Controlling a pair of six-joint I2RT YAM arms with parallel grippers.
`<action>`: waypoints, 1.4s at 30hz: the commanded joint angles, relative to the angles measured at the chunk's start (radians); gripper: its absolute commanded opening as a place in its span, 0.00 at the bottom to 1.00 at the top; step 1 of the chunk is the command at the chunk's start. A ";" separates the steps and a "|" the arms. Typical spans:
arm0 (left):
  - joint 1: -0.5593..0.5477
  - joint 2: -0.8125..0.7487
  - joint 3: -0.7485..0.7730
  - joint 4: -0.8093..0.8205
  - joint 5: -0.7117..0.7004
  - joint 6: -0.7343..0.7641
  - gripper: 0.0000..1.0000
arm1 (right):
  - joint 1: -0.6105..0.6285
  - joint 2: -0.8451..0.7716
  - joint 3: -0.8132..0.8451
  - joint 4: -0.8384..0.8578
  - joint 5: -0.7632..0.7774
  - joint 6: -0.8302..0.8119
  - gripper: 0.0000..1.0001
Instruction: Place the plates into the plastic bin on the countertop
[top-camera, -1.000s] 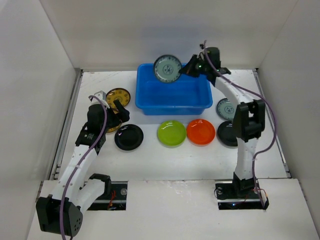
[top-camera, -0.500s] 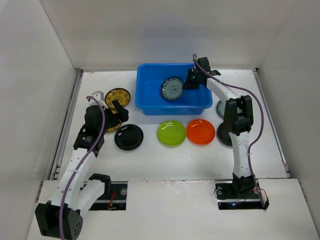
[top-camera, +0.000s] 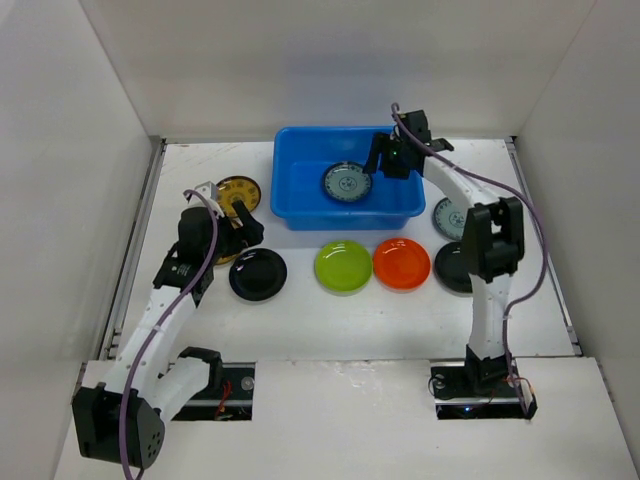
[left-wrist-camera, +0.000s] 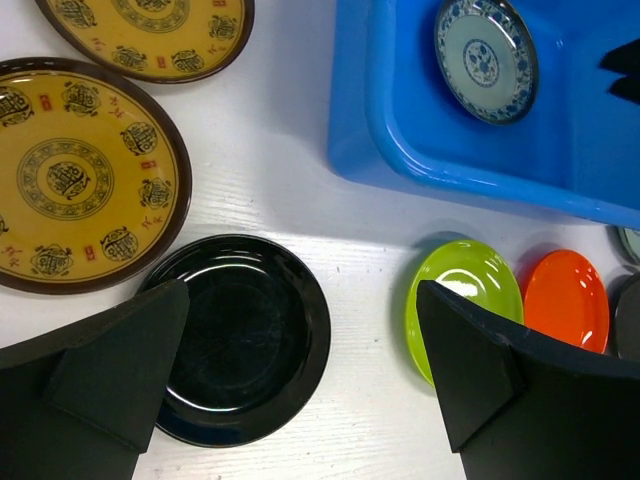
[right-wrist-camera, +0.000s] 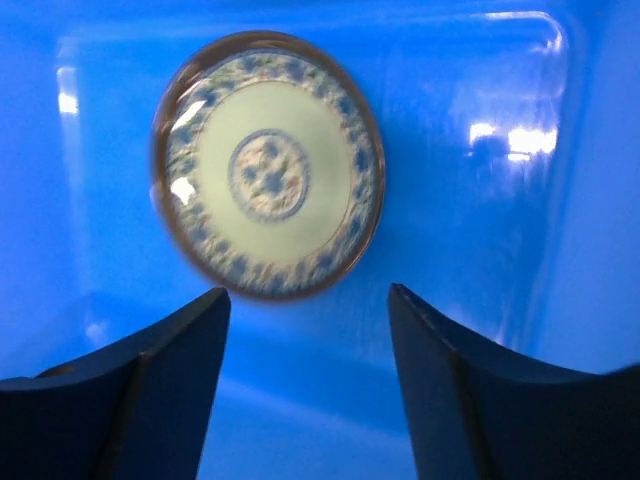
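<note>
The blue plastic bin (top-camera: 345, 218) stands at the back of the white countertop (top-camera: 330, 320). A blue-grey patterned plate (top-camera: 347, 183) lies free inside it, blurred in the right wrist view (right-wrist-camera: 268, 165). My right gripper (top-camera: 386, 160) hangs open just over the bin's right part, its jaws (right-wrist-camera: 308, 292) apart and empty, the plate beyond their tips. My left gripper (top-camera: 243, 222) is open above the countertop, with a black plate (left-wrist-camera: 240, 335) under its left finger and a lime green plate (left-wrist-camera: 465, 305) by its right finger.
Two yellow-brown plates (left-wrist-camera: 85, 175) (left-wrist-camera: 150, 30) lie left of the bin. An orange plate (top-camera: 401, 263), a second black plate (top-camera: 452, 268) and another blue-grey plate (top-camera: 448, 215) lie in front and to the right, partly behind the right arm. White walls enclose the surface.
My right gripper carried the blue-grey plate down into the bin, then opened and let it go. The left arm shifted only slightly.
</note>
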 joint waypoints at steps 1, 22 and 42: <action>-0.008 0.004 0.059 0.033 0.023 0.002 1.00 | 0.006 -0.249 -0.074 0.149 0.012 -0.002 0.74; -0.113 -0.006 0.018 0.106 0.020 -0.022 1.00 | -0.514 -0.731 -0.994 0.366 0.261 0.282 0.81; -0.111 0.007 0.036 0.088 0.023 -0.030 1.00 | -0.564 -0.561 -1.066 0.545 0.108 0.362 0.73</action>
